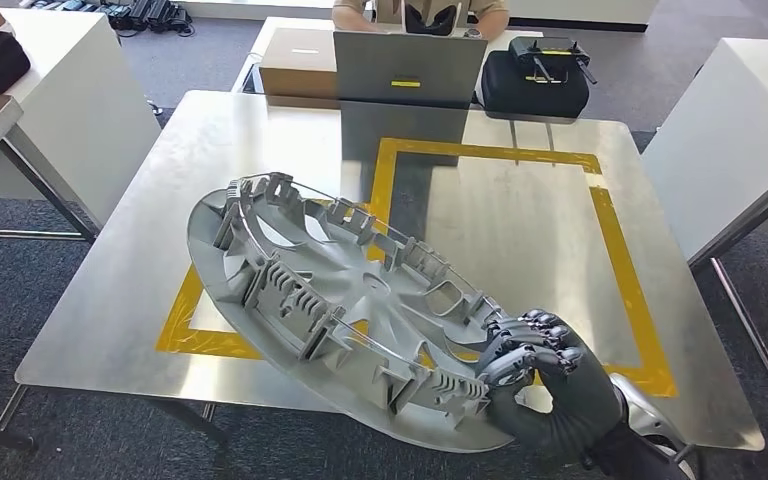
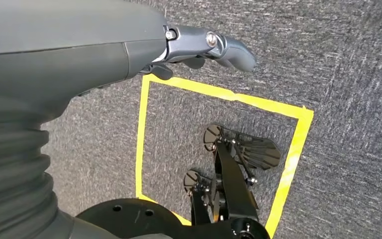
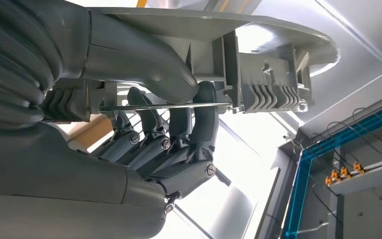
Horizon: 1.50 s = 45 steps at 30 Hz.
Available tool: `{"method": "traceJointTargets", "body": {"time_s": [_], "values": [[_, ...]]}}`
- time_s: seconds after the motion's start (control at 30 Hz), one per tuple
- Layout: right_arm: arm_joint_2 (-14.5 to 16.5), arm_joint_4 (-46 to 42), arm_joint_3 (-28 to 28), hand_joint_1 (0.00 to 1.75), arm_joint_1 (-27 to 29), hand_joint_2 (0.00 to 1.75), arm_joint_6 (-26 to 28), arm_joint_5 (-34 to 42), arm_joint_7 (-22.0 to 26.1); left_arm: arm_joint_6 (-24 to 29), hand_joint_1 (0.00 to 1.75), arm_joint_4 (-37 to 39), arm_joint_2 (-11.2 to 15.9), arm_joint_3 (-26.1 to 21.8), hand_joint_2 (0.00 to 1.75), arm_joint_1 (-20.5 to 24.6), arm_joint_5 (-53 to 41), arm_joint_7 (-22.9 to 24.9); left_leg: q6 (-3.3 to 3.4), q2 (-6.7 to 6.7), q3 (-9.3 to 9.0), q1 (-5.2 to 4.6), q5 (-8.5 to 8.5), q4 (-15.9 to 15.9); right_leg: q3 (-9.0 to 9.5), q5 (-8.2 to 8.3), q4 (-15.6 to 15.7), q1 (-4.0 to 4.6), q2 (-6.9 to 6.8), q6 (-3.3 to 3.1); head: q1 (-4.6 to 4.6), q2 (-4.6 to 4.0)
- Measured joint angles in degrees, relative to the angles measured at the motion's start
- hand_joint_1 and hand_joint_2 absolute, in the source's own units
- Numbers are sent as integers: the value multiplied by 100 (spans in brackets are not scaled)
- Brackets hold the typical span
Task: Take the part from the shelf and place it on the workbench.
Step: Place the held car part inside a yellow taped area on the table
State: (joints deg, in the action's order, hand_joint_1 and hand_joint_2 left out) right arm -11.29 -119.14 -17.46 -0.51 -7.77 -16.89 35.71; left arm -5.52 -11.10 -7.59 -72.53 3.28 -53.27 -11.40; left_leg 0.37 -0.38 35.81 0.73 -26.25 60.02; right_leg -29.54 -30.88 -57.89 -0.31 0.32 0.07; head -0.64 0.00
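A: One part, a silver wheel cover (image 1: 350, 300), is gripped by the right hand (image 1: 540, 385) at its rim. The fingers (image 1: 535, 335) curl over the ribbed inner face, and the thumb presses the outer side of the clip wall, so the wall sits clamped between them.

B: And from the wrist camera?

A: Same hold. The dark fingers (image 3: 179, 134) wrap up against the clip blocks and the thin wire ring, while the thick thumb (image 3: 149, 64) lies along their outer side. The clip wall passes right through the grasp.

B: Where does the cover sit beyond the fingers?

A: It stretches away from the fingertips over the metal workbench (image 1: 520, 230), tilted, inner side up. The edge nearest the palm overhangs the workbench's near edge; the far edge reaches across the yellow tape outline (image 1: 615, 240). Whether it touches the surface I cannot tell.

B: Room around it?

A: Past the fingertips, the bare metal inside the tape is open. Farther off stand an upright grey panel (image 1: 410, 65), a cardboard box (image 1: 298, 65) and a black case (image 1: 535, 80), well apart from the hand.

B: The other hand?

A: The left hand (image 2: 199, 47) hangs over grey carpet with a yellow tape square (image 2: 219, 144), holding nothing, its fingers loosely apart.
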Motion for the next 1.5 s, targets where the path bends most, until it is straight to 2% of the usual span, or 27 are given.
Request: {"method": "traceJointTargets", "body": {"time_s": [0.17, 0.3, 0.4, 0.53, 0.63, 0.8, 0.93, 1.17, 1.33, 1.5], "values": [[-91, -253, 2, 175, 174, 175, 391, -352, -56, 15, 0, 0, -16, -9, 175, 10, 17, 8, 34, 1, -8, -3, -15, 0, 32, 2, 63, -4, -9, 121, 5, 0], [-189, -387, 12, 175, 360, 175, 760, -733, -156, 17, 0, -2, -19, -31, 175, 19, 26, 4, 36, 7, -14, -5, -13, 0, 32, 11, 69, -6, -8, 170, 5, 0], [-232, -498, 54, 175, 538, 175, 1217, -1316, -415, 16, 0, -2, -20, -46, 175, 20, 30, -8, 33, 6, -21, -3, -8, -3, 34, 11, 64, -2, -8, 177, 5, 0], [-278, -587, 97, 175, 694, 175, 1495, -1689, -637, 13, 0, -2, -22, -49, 175, 22, 26, -12, 24, 8, -32, -2, -3, -13, 33, 10, 56, 0, -7, 175, 4, 0], [-340, -620, 113, 175, 788, 175, 1900, -2224, -1085, 8, 0, -2, -23, -49, 175, 26, 7, -12, 19, 8, -38, -2, 0, -20, 34, 8, 54, -1, -8, 171, 3, 0], [-703, -582, 302, 175, 849, 175, 2395, -2535, -1800, -32, 0, -2, -24, -49, 175, 38, -60, -10, 17, 8, -38, -2, 2, -27, 33, 6, 51, -1, -8, 169, 4, 0], [-1071, -245, 895, 175, 628, 175, 2173, -2542, -1984, -106, 0, -2, -18, -49, 175, 67, -175, -11, 16, 7, -38, -3, 3, -27, 35, 8, 52, -2, -8, 171, 5, 0], [-1422, 998, 1902, 175, -37, 175, 1831, -3227, -2004, -210, 0, -2, 25, -46, 175, 71, -302, -41, 16, 5, -39, -6, 11, -27, 39, 16, 51, -3, -8, 177, 5, 0], [-1447, 2052, 2006, 175, -722, 175, 1813, -3869, -2099, -247, 0, 0, 33, -45, 175, 74, -313, -53, 13, 7, -41, -6, 14, -31, 38, 17, 45, -2, -6, 176, 5, 0], [-1355, 3081, 1709, 175, -1532, 175, 1803, -4422, -2273, -294, 0, 0, 40, -45, 175, 81, -321, -77, 5, 5, -42, -6, 19, -34, 32, 16, 35, -2, -6, 175, 4, 0]]}}
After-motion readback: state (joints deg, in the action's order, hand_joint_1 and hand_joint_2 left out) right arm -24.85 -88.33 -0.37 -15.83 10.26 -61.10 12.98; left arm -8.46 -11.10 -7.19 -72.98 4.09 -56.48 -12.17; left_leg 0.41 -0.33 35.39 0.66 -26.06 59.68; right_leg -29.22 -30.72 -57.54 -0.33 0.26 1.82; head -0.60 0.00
